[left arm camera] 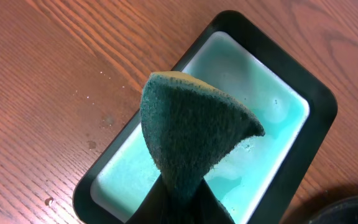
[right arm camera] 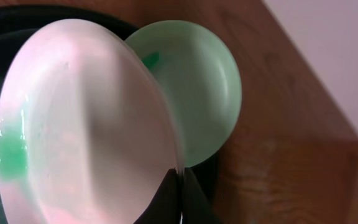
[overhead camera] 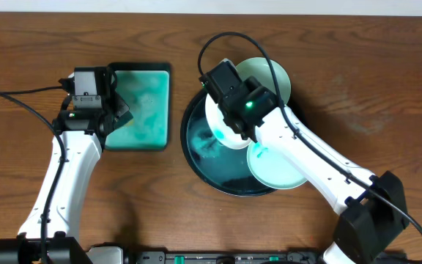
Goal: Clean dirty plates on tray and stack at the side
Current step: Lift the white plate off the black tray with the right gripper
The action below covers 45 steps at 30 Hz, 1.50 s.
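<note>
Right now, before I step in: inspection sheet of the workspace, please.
Surface: wooden table; a few droplets beside the rectangular tray.
Job's things: round black tray holds teal liquid. Held plate tilted, green-smeared; pale green plate at its far rim; pale green plate at the near side.
Clutter: rectangular tray, teal liquid inside.
Grippers: left tool shut on sponge above rectangular tray; right tool shut on held plate's rim.
Cables: black cable trails off the left arm; black loop above the right arm.
Surroundings: pale strip past the far edge.
</note>
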### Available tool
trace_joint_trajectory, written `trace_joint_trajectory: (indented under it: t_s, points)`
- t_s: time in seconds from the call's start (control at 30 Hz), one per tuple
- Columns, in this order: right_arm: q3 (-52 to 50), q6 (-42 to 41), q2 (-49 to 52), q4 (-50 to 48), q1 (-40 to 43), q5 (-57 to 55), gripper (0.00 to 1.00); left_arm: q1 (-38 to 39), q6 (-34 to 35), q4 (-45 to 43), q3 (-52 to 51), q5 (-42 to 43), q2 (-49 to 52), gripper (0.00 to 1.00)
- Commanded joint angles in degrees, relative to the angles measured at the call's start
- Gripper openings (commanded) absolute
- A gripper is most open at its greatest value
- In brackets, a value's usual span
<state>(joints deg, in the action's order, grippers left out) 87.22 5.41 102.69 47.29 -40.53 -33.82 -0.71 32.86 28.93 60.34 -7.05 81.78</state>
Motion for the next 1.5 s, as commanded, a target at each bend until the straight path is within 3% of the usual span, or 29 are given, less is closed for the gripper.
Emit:
trace_joint_trajectory:
  t_s: [0.0,0.3,0.5,0.77,1.03,1.13,1.3,1.47]
  points:
    - [0.98,3.50,-1.22,-0.31,-1.81,-7.10,0.01,-0.24,0.46,0.20,-0.11,-0.94,-0.24,0.07]
    - [0.98,7.72,-1.22,-0.57,-6.29,-11.34,0.01,-0.24,0.46,0.20,-0.11,-0.94,-0.24,0.07]
    - [0.98,16.09,-1.22,-2.84,-10.29,-22.71,0.01,-0.24,0.46,0.22,-0.11,-0.94,-0.24,0.07]
    - [0.98,28.13,-1.22,-7.19,-14.80,-26.88,0.01,-0.24,0.44,0.46,-0.11,-0.94,-0.24,0.07]
    - [0.96,31.61,-1.22,-8.07,-15.80,-31.91,0.01,-0.24,0.44,0.63,-0.11,-0.94,-0.24,0.07]
    - [0.96,27.82,-1.22,-6.78,-15.45,-26.73,0.01,-0.24,0.44,0.66,-0.11,-0.94,-0.24,0.07]
    - [0.96,17.44,-1.22,-0.81,-10.88,-2.84,0.01,-0.24,0.44,1.11,-0.11,-0.94,-0.24,0.07]
    - [0.94,11.39,-1.22,2.43,-3.72,13.92,0.01,-0.24,0.46,1.25,-0.11,-0.94,-0.24,0.07]
